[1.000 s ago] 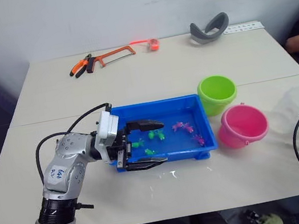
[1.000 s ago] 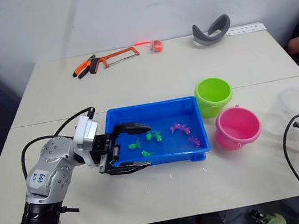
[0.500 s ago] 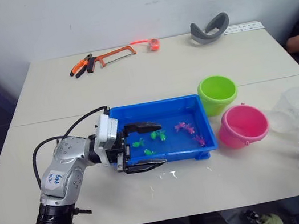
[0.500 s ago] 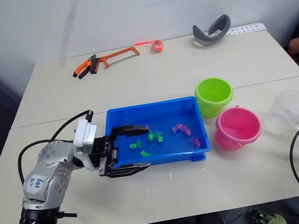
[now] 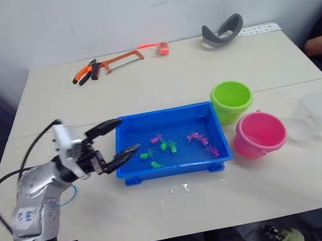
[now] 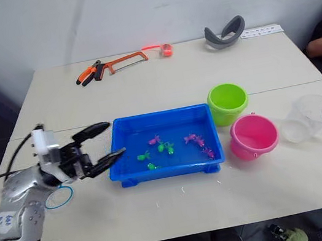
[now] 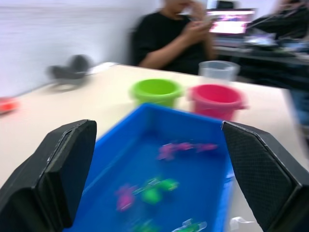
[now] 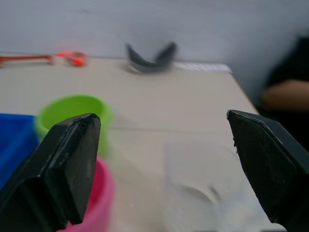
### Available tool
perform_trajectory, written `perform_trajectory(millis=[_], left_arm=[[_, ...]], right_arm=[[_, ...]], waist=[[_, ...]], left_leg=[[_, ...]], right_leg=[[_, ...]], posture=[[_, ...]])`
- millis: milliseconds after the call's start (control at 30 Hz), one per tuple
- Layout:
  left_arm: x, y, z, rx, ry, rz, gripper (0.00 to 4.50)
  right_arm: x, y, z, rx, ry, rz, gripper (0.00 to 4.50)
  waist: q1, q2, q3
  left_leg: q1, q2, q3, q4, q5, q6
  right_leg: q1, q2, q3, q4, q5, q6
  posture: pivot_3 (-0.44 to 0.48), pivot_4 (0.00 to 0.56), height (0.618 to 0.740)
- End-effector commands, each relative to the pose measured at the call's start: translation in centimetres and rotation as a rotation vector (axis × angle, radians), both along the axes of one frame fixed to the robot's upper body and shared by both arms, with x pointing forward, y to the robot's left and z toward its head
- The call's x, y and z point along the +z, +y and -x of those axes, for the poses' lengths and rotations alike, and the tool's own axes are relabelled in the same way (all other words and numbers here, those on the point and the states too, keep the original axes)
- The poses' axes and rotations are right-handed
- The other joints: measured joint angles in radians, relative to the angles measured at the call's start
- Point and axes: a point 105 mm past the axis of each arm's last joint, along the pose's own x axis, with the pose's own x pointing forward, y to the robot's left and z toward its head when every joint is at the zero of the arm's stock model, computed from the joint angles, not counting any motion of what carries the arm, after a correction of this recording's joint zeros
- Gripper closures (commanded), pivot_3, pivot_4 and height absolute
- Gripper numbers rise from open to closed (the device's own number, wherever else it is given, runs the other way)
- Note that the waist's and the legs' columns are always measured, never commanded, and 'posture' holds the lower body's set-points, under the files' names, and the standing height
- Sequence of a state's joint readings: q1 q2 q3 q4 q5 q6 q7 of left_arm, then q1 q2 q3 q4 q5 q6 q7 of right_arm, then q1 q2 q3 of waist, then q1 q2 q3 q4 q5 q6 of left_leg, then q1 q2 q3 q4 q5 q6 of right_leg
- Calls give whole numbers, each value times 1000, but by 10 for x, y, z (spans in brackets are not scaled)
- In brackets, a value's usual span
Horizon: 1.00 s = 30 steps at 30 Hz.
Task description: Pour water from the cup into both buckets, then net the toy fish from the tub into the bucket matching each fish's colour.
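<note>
Pulled back since a second ago, my left tool (image 5: 115, 143) now hangs spread wide beside the blue tub's (image 5: 175, 168) left rim. My right tool (image 8: 159, 159) is spread too, facing the clear cup (image 5: 319, 112) standing right of the pink bucket (image 5: 259, 135).

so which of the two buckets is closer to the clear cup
The pink bucket. It sits right beside the clear cup at the table's right edge, while the lime green bucket stands farther back, by the blue tub's far right corner.
</note>
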<state>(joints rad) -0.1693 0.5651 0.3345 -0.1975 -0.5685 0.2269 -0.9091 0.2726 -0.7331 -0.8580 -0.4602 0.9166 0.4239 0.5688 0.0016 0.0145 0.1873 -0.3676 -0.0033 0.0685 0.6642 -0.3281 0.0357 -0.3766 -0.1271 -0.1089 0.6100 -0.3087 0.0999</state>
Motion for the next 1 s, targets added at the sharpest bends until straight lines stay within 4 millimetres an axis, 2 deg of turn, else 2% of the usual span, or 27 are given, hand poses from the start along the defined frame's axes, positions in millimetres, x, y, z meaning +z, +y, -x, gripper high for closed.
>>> perform_trajectory(millis=[33,133,267,367,433,500,533,567,667,767,933,1000], left_arm=[[7,48,3,231,-68,-7,0],[3,87,14,410,-63,-38,0],[-3,134,42,618,-25,12,0],[-25,161,78,767,41,-8,0],[-48,187,116,960,113,2,0],[-61,200,140,1074,159,22,0],[-64,201,146,1095,171,31,0],[-71,203,156,1125,199,37,0],[-89,207,171,1197,286,32,0],[-91,202,164,1178,309,62,0],[-91,185,124,1138,405,18,0],[-87,171,103,1082,448,22,0]], right_arm=[[0,38,-11,202,26,66,44],[3,60,-25,283,-27,63,44],[-14,98,-28,513,-32,181,44],[-26,124,-17,739,-72,229,44],[-45,134,-11,856,-74,333,44],[-53,138,-11,898,-93,360,44],[-54,138,-12,904,-110,357,44],[-56,140,-13,918,-132,365,44],[-61,143,-15,942,-165,375,44],[-65,146,-12,968,-169,374,44],[-61,152,-12,974,-167,352,44],[-58,156,-11,989,-156,350,44]], waist=[[2,-3,1],[4,-6,1],[15,-8,2],[13,-9,2],[13,-9,2],[8,-11,2],[5,-13,2],[7,-20,3],[22,-23,3],[28,-24,2],[25,-24,2],[22,-23,3]], left_leg=[[0,0,0,0,0,0],[-1,0,-1,0,0,0],[-3,-1,-2,1,-1,2],[-3,-2,-1,1,-2,3],[-3,-1,-1,1,-3,3],[-4,-1,-1,1,-5,3],[-3,-1,0,1,-7,5],[-3,-1,0,1,-7,5],[-2,-1,-1,3,-9,2],[-2,-1,-2,3,-11,-1],[-2,0,-2,2,-11,-2],[-2,0,-2,2,-11,-2]], right_leg=[[0,0,0,0,0,0],[0,0,-2,0,0,0],[0,-3,-4,0,0,1],[0,-4,-4,-2,1,2],[0,-3,-4,-3,1,2],[1,-3,-5,-4,1,2],[2,-3,-5,-7,1,3],[3,-3,-5,-8,1,3],[3,-5,-5,-9,2,3],[2,-6,-5,-9,2,1],[1,-6,-5,-9,1,0],[1,-6,-5,-8,1,0]], posture=[[0,150,740],[0,150,740],[0,150,740],[0,150,740],[0,150,740],[0,150,740],[0,150,740],[0,150,740],[0,150,740],[0,150,740],[0,150,740],[0,150,740]])
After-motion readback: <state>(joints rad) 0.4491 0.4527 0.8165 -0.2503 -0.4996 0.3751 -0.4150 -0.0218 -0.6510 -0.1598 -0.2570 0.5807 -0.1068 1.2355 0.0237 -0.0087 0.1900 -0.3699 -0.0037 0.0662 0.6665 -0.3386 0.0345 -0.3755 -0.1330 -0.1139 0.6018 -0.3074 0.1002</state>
